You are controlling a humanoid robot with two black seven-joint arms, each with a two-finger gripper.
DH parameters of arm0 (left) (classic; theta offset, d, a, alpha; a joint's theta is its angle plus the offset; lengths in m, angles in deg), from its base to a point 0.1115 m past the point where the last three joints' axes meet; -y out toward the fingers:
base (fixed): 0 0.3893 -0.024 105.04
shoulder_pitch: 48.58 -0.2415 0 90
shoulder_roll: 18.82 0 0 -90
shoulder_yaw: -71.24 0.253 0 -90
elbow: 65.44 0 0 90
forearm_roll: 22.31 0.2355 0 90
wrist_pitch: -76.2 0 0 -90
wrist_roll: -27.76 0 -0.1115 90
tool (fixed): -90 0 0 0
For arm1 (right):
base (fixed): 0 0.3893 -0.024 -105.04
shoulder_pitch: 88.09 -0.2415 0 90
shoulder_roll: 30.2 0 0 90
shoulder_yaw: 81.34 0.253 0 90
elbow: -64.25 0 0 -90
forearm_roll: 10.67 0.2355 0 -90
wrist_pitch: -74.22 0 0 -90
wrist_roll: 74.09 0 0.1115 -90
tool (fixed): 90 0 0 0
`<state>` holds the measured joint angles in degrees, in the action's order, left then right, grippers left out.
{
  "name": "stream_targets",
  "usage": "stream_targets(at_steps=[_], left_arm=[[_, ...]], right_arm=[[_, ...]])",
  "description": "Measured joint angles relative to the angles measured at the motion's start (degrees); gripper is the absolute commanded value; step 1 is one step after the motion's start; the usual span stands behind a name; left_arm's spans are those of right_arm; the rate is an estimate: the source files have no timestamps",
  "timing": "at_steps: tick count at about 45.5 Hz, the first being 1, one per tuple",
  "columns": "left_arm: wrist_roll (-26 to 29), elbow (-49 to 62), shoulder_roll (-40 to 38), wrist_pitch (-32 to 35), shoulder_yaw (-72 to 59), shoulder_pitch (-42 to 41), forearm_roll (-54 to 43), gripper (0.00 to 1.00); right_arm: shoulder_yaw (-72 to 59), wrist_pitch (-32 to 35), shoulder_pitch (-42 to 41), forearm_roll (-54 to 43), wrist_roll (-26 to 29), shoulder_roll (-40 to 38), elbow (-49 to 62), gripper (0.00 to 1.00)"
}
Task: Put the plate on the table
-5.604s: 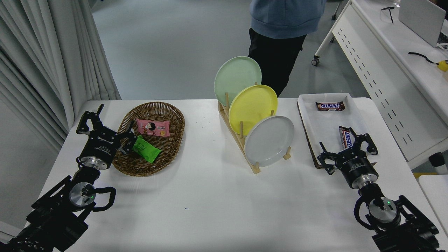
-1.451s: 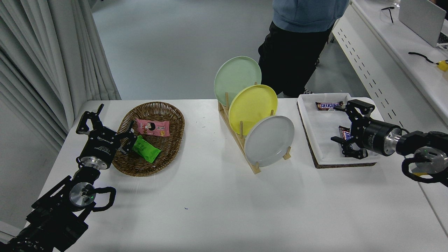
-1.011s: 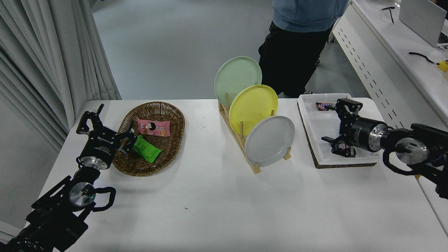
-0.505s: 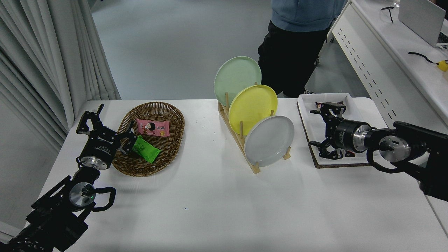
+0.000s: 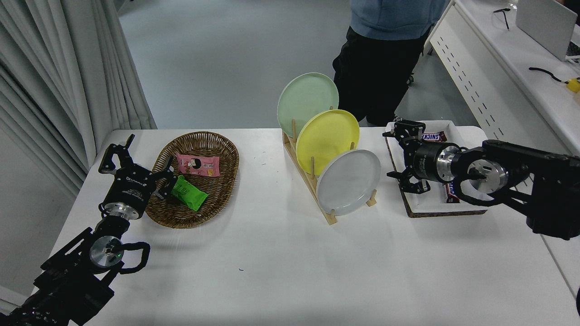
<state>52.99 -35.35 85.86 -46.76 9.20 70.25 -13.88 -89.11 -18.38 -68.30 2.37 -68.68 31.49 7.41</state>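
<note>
Head view: my right gripper [image 5: 393, 156], spread wide and empty, hovers just right of the grey plate [image 5: 349, 182], which stands upright in the front slot of the wooden rack [image 5: 310, 181]. Nothing is grasped yet; I judge lifting out and laying down remain. The desk [image 5: 290, 271] has broad bare room in front; the tray [image 5: 419, 210] crowds my right. My left gripper [image 5: 136, 159] sits parked, splayed, by the basket [image 5: 226, 181].

Grey plate [image 5: 349, 182] stood upright in rack [image 5: 311, 181], nearest slot. R gripper [image 5: 398, 155] hovered w/ fingers spread just right of it, over tray [image 5: 423, 206]. L gripper [image 5: 136, 170] parked near-left by basket [image 5: 199, 213].
</note>
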Motion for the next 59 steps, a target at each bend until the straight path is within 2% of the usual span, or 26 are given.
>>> stream_targets(at_steps=[59], left_arm=[[0.0, 0.0, 0.0, 0.0, 0.0, 0.0, 0.0, 1.0]], right_arm=[[-1.1, -3.0, -2.0, 8.3, 0.0, 7.4, 1.5, 1.0]])
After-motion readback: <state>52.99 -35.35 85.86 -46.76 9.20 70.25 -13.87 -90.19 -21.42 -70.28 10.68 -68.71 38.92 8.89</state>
